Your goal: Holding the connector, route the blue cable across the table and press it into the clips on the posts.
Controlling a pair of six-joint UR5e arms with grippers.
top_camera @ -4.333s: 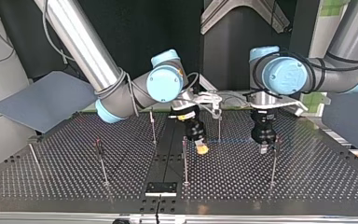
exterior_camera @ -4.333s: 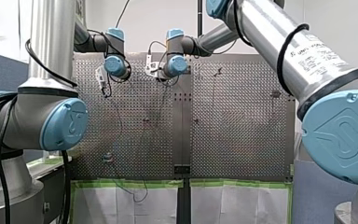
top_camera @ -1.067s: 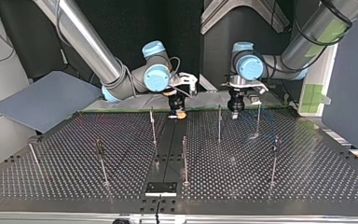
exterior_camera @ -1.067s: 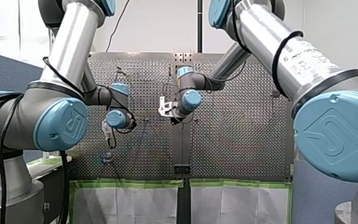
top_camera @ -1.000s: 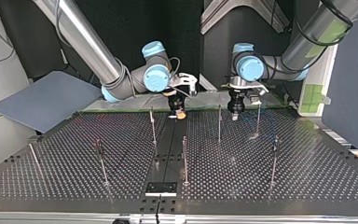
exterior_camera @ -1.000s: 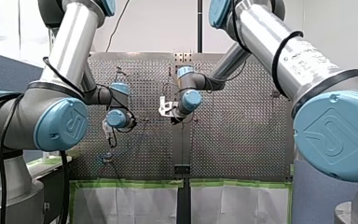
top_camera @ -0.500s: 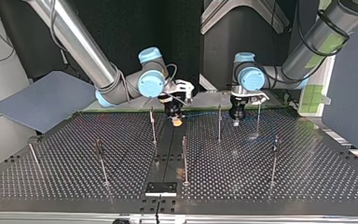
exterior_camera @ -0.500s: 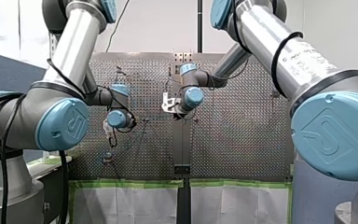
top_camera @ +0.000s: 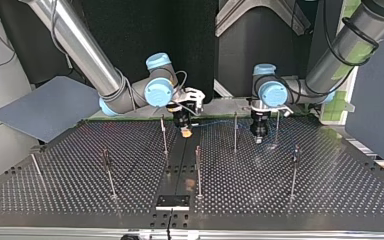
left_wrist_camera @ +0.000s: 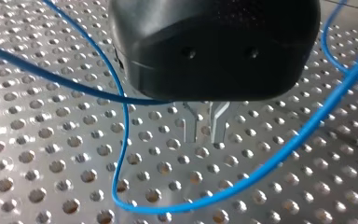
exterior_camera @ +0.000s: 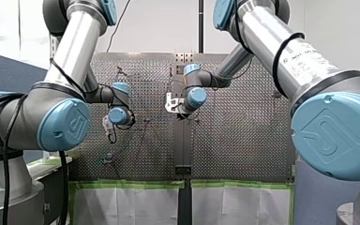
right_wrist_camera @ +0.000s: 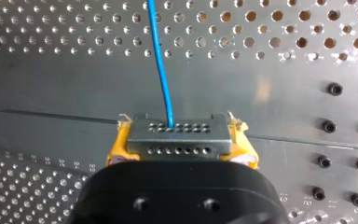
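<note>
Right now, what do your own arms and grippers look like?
My left arm and my right arm are silver tubes with light-blue joint caps, black cables looped around them; my right arm bears small black lettering. My left gripper has a rounded black body and two slim metal fingers. My right gripper has a black body and yellow pads.

My right arm (top_camera: 87, 52) and my left arm (top_camera: 340, 50) slant inward, claws pointing down. Right claw (top_camera: 185, 131) — yellow pads (right_wrist_camera: 116, 145) clamped on the connector (right_wrist_camera: 177, 137); left claw (left_wrist_camera: 203, 135) — 2 metal fingers (left_wrist_camera: 189, 126) narrowly apart.
</note>
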